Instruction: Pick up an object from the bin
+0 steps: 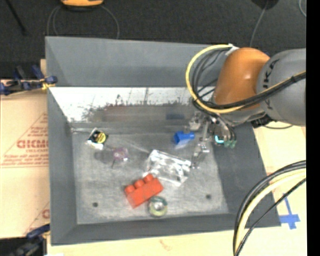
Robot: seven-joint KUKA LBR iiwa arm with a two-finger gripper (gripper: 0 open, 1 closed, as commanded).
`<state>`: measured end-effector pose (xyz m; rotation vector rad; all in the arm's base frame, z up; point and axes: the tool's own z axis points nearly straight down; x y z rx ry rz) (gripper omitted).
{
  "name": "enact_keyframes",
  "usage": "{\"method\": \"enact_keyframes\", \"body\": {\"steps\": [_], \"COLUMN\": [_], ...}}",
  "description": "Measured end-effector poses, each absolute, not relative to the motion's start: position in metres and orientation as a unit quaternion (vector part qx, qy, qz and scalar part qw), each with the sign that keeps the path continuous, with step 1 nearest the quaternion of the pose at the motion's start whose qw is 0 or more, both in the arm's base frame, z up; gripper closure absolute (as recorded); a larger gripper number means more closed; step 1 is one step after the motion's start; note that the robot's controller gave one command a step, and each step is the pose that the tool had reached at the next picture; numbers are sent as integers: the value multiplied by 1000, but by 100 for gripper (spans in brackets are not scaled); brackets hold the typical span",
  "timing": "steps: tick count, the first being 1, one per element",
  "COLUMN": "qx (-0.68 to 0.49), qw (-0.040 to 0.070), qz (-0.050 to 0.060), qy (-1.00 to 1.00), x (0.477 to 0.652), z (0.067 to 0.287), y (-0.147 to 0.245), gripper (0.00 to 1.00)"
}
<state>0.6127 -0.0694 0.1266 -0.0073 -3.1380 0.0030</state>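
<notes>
My gripper (pixel 203 144) hangs over the right part of the bin, near the back wall. A small blue block (pixel 183 137) lies just to its left, close to it but not seen to be held. A clear plastic pack (pixel 168 167) lies on the floor below and left of the gripper. Further toward the front sits a red toy brick (pixel 143 190), with a round greenish glass ball (pixel 158 207) beside it.
A small yellow and black tape measure (pixel 96 137) lies at the back left, and a pale purple clear piece (pixel 119 154) sits near it. The arm with its orange cover and cables comes in over the bin's right rim.
</notes>
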Motion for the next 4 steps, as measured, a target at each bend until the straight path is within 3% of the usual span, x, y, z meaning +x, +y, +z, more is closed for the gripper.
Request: {"method": "enact_keyframes", "body": {"steps": [1,3,4], "qx": [-26,-180,-321], "qw": [-10,1,-6], "qz": [0,-1,-3], "qy": [-1000,-984,-947], "x": [610,588,577], "z": [114,118,76], "y": [-50,-5,9], "gripper": [0,0,0]}}
